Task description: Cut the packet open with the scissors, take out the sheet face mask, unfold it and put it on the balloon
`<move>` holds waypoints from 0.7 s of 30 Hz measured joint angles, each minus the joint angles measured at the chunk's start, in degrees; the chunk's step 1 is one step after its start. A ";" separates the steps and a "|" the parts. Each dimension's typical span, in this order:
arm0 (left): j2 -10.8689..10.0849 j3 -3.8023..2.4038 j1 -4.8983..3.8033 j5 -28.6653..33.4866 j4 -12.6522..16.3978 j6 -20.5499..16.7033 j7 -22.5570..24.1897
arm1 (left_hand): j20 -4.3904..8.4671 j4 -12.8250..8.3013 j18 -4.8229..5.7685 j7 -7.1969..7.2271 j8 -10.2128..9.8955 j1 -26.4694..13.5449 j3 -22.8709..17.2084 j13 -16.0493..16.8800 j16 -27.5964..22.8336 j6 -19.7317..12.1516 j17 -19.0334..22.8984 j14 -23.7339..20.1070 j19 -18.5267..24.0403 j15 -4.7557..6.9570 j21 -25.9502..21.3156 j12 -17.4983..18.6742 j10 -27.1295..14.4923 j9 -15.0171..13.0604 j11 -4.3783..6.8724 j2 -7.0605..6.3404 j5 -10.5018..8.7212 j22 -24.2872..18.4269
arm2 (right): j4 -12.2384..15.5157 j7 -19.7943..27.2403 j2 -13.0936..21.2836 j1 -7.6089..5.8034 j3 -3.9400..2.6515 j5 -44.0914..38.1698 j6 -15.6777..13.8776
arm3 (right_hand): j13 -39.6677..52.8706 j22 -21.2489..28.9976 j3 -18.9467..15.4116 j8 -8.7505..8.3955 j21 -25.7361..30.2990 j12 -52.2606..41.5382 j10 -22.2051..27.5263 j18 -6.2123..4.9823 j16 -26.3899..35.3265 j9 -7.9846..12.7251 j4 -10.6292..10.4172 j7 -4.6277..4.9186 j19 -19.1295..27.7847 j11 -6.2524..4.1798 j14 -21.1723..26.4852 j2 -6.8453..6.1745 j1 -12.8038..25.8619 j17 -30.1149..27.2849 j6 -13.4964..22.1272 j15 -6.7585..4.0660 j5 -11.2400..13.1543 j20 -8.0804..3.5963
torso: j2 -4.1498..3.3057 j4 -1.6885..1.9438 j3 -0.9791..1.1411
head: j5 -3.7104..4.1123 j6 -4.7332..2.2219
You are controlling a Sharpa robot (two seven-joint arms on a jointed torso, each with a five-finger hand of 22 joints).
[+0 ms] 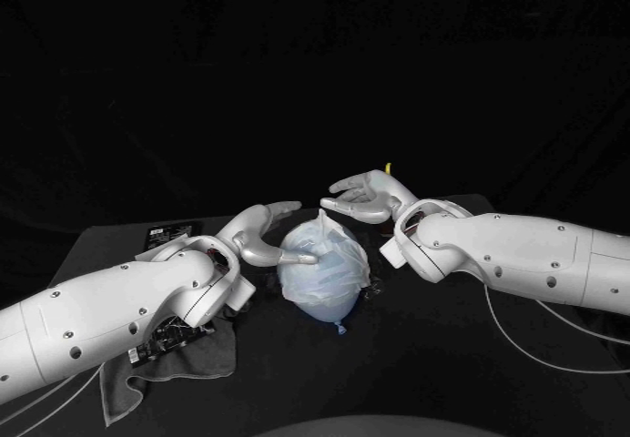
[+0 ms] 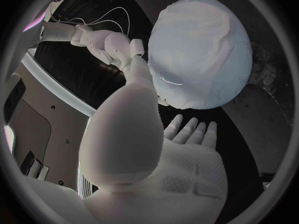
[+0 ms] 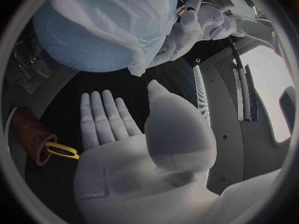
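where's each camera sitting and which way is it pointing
head view: on the robot's head, looking down at the table; both arms show, left hand and right hand by the balloon.
left wrist view: behind the left hand, facing the balloon.
right wrist view: behind the right hand, facing the balloon and the scissors.
shared: all three show the balloon with the mask over it.

A black table (image 1: pixel 433 364) stands before a black, faintly creased cloth backdrop (image 1: pixel 315 91), dimly lit.
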State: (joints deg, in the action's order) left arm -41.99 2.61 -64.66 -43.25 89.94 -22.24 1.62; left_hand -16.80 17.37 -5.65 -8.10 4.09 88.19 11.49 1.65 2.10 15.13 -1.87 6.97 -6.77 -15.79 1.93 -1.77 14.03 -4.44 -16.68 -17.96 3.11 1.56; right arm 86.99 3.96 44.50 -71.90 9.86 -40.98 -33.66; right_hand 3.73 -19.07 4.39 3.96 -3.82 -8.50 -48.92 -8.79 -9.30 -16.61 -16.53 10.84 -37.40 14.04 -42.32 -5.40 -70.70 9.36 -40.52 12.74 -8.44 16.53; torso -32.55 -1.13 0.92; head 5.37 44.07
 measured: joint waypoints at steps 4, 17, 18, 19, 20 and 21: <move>-0.21 -0.01 0.01 0.80 0.28 -0.22 1.08 | 0.00 -0.07 0.00 0.00 0.00 -0.89 1.34 0.00 -0.18 0.00 0.12 -0.25 0.00 -0.15 0.00 0.00 -0.36 0.00 0.35 -0.01 0.00 0.00 | 0.02 0.02 -0.04 0.11 0.00 0.21 0.06 | 0.00 0.27 -1.33 0.00 0.00 0.00 0.33 0.04 0.41 0.31 0.00 0.00 0.09 0.09 0.78 0.30 -0.31 -0.45 0.04 0.05 -0.19 0.06 | 0.00 -0.01 0.01 | 0.03 0.03; -1.93 -0.08 0.02 2.33 1.89 0.62 4.53 | -0.28 -0.05 0.86 0.00 0.00 -5.50 1.63 -0.18 -1.07 0.00 0.76 -2.90 0.74 1.46 -0.23 0.27 -3.29 -0.04 2.85 -0.07 0.00 -0.13 | 2.78 1.49 2.16 0.77 0.00 0.43 0.90 | -0.06 4.78 -10.16 -0.45 0.47 0.00 3.02 1.74 3.46 2.78 -0.23 -0.51 9.08 0.55 9.02 0.46 0.98 -3.67 3.88 1.04 0.81 0.14 | 0.08 -0.04 0.09 | 0.09 0.48; -1.93 -0.08 0.02 2.27 1.88 0.73 4.60 | -0.18 -0.05 0.86 0.00 0.00 -5.50 1.63 -0.18 -1.07 0.00 0.78 -2.99 0.85 1.55 -0.23 0.27 -3.29 -0.07 2.88 -0.07 0.00 -0.13 | 2.82 1.57 2.23 0.86 0.00 0.40 1.00 | -0.06 5.10 -10.16 -0.47 0.57 0.00 3.15 1.74 3.63 2.87 -0.23 -0.59 9.72 0.68 9.35 0.58 0.38 -3.81 4.09 1.04 0.81 0.10 | 0.10 -0.04 0.09 | 0.09 0.48; -1.91 -0.08 0.02 2.18 1.82 0.83 4.65 | -0.09 -0.05 0.86 -0.01 0.00 -5.50 1.63 -0.18 -1.07 0.25 0.78 -2.99 0.93 1.55 -0.23 0.27 -3.46 -0.16 3.09 -0.07 0.00 -0.13 | 2.82 1.62 2.26 0.96 0.00 0.37 1.09 | -0.06 5.27 -10.16 -0.47 0.61 0.00 3.18 1.74 3.63 2.96 -0.23 -0.60 10.07 0.71 9.48 0.66 -0.29 -3.90 4.10 1.17 0.81 0.16 | 0.11 -0.04 0.09 | 0.08 0.48; -1.85 -0.08 0.02 2.05 1.70 0.93 4.67 | -0.09 -0.05 0.86 -0.02 0.00 -5.50 1.63 -0.17 -1.07 0.46 0.78 -3.00 0.93 1.56 -0.23 0.27 -3.34 -0.25 3.22 -0.07 0.00 -0.13 | 2.80 1.67 2.27 1.07 0.00 0.34 1.18 | -0.06 5.38 -10.16 -0.47 0.61 0.00 3.29 1.75 3.63 2.98 -0.23 -0.60 10.22 0.60 9.49 0.82 -0.76 -3.98 4.10 1.17 0.81 0.18 | 0.13 -0.04 0.09 | 0.04 0.48; -1.78 -0.08 0.02 1.94 1.58 1.00 4.67 | -0.09 -0.05 0.86 -0.10 0.00 -5.50 1.63 -0.17 -1.07 0.54 0.78 -3.09 0.93 1.65 -0.23 0.27 -3.25 -0.27 3.31 -0.07 0.00 -0.13 | 2.77 1.69 2.26 1.15 0.00 0.32 1.24 | -0.06 5.42 -10.16 -0.47 0.61 0.00 3.31 1.75 3.63 3.02 -0.23 -0.60 10.22 0.58 9.53 0.93 -1.07 -4.01 4.10 1.13 0.81 0.18 | 0.13 -0.04 0.09 | 0.04 0.48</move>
State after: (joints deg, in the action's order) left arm -43.76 2.53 -64.64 -41.31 91.52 -21.23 6.29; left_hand -16.89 17.32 -4.79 -8.20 4.09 82.69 13.12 1.47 1.03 15.67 -1.09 3.88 -5.84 -14.14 1.70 -1.50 10.78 -4.70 -13.37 -18.03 3.11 1.44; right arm 89.76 5.66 46.77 -70.75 9.86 -40.66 -32.42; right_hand 3.67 -13.66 -5.77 3.49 -3.21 -8.50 -45.61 -7.04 -5.67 -13.59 -16.76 10.24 -27.18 14.62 -32.79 -4.48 -71.77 5.34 -36.42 13.87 -7.63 16.71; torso -32.42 -1.16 1.02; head 5.41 44.55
